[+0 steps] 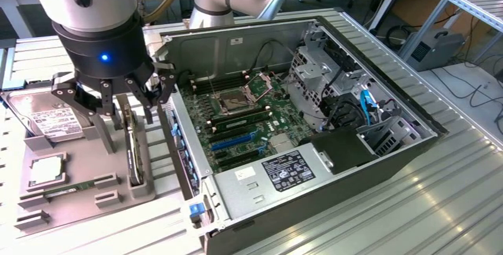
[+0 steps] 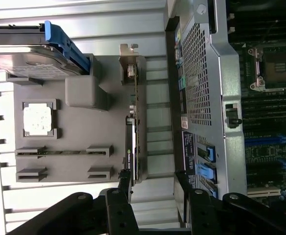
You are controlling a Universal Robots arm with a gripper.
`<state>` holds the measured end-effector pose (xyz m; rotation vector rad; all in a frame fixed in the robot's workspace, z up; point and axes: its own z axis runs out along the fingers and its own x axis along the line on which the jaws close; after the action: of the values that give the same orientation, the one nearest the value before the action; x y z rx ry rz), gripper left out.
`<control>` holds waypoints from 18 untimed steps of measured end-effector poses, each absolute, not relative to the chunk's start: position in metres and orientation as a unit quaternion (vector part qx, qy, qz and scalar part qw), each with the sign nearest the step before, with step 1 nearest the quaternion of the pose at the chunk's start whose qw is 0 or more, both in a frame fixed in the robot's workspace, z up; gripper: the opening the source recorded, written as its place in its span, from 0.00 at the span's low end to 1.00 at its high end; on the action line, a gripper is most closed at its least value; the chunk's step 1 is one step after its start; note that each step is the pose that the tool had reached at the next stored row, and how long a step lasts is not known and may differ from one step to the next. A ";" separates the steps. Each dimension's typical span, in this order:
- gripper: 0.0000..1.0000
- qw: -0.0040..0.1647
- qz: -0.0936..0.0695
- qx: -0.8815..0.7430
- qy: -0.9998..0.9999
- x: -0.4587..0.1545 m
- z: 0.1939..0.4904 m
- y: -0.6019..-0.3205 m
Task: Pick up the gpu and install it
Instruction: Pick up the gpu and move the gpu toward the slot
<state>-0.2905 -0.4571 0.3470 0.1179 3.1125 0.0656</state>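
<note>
The gpu [image 1: 135, 149] stands on its long edge in a slot of the grey holder tray [image 1: 79, 208], just beside the open computer case [image 1: 330, 166]. My gripper [image 1: 124, 111] hovers directly over the card's upper end, open, with nothing held. In the wrist view the gpu [image 2: 135, 117] appears edge-on as a thin dark strip with its silvery bracket at the far end. The gripper [image 2: 152, 178] is partly open; one of its black fingers [image 2: 124, 178] sits close to the card's near end and the other is toward the case wall.
The tray also holds a silver hard drive [image 1: 47, 119] with a white label, a square processor chip [image 1: 46, 169] and a narrow green memory stick [image 1: 70, 189]. Inside the case, the green motherboard [image 1: 244, 119] shows blue card slots [image 1: 235, 140]. The case's side wall [image 2: 206, 98] is close to the gripper.
</note>
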 end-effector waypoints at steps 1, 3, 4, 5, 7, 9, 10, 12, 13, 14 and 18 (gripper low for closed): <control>0.48 0.013 0.021 0.038 0.999 -0.290 0.347 -0.457; 0.48 0.013 0.021 0.038 0.999 -0.290 0.346 -0.457; 0.48 0.013 0.021 0.038 0.999 -0.290 0.346 -0.457; 0.48 0.013 0.021 0.038 0.999 -0.290 0.346 -0.457; 0.48 0.013 0.021 0.038 0.999 -0.290 0.345 -0.457; 0.48 0.013 0.021 0.038 0.999 -0.290 0.345 -0.457; 0.48 0.013 0.021 0.038 0.999 -0.290 0.345 -0.457; 0.48 0.013 0.021 0.038 0.999 -0.290 0.344 -0.457; 0.48 0.013 0.021 0.038 0.999 -0.290 0.344 -0.457; 0.48 0.013 0.021 0.038 0.999 -0.290 0.344 -0.457; 0.48 0.013 0.021 0.038 0.999 -0.290 0.343 -0.457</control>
<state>-0.2905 -0.4571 0.3430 0.1180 3.1125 0.0656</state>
